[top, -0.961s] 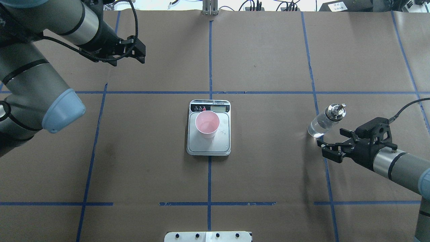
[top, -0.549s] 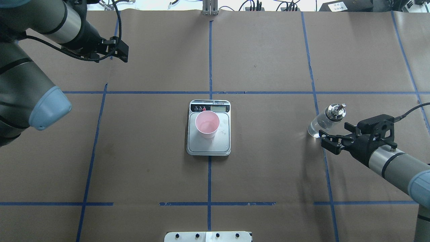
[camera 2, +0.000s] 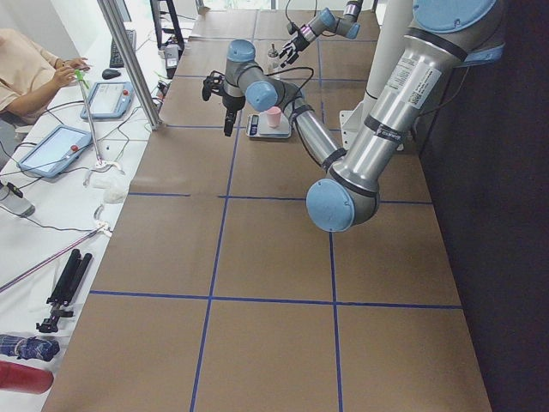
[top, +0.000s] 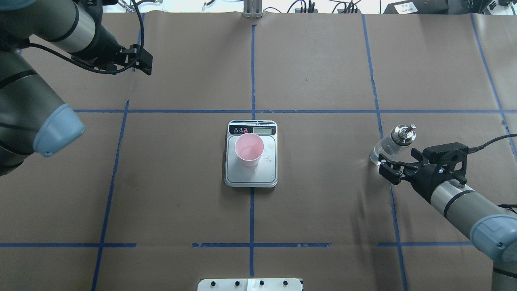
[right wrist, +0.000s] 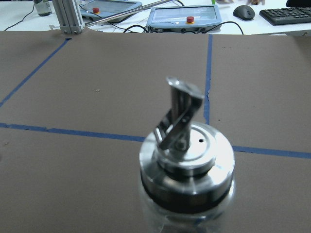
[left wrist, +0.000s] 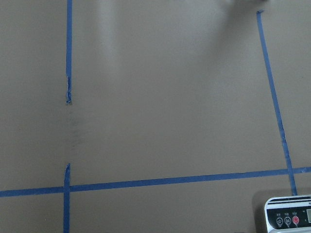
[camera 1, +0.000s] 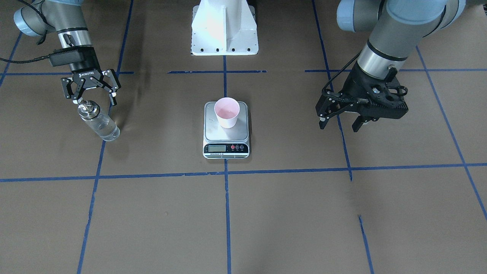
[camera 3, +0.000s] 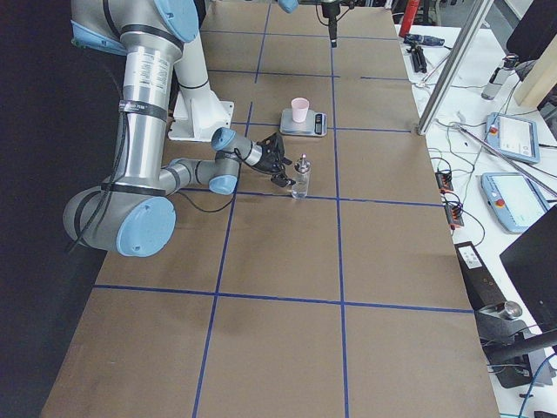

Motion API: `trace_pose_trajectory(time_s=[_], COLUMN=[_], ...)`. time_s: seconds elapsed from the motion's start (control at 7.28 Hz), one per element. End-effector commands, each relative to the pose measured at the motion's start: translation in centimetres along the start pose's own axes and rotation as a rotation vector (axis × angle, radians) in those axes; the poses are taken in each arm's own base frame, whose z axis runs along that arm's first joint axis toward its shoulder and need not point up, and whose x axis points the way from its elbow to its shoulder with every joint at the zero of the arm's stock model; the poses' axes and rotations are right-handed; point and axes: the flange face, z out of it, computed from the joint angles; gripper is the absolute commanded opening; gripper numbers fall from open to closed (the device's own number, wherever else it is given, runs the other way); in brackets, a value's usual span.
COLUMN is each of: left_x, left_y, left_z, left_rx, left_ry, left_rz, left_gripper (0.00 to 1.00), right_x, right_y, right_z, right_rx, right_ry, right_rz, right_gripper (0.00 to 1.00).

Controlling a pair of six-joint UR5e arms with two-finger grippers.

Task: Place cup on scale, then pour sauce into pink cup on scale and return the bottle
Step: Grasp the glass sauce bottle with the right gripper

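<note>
On the left, we see the left fingers (camera 1: 320,114) spread wide and holding nothing, hanging above the bare surface (top: 323,202), well apart from everything else. In the middle, one pink cup (top: 249,149) stands upright on the plate of one scale (top: 250,176), about in the middle of the plate. On the right, one glass bottle (top: 389,145) stands on the surface. The right fingers (camera 1: 113,91) are open just beside it, gripping nothing; we cannot tell whether a fingertip touches the glass.
</note>
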Motion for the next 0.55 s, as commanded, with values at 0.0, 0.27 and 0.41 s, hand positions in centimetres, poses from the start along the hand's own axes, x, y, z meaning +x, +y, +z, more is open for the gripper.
trace_pose_trajectory(time_s=[0.0, 0.27, 0.41], left_x=[0.0, -0.1, 0.0], left_y=[0.0, -0.1, 0.0], left_z=[0.0, -0.1, -0.1], left_rx=[0.004, 0.006, 0.005], left_ry=[-0.004, -0.003, -0.003], left_rz=[-0.001, -0.001, 0.0], left_gripper=[0.91, 0.91, 0.91], right_x=[0.1, -0.9, -1.7], right_y=[0.6, 0.7, 0.6], right_z=[0.5, 1.6, 1.9], right_rx=[0.031, 0.057, 0.058], right_ry=[0.072, 0.107, 0.106], right_rz=[0.042, 0.063, 0.064], right_gripper=[1.0, 1.0, 1.0])
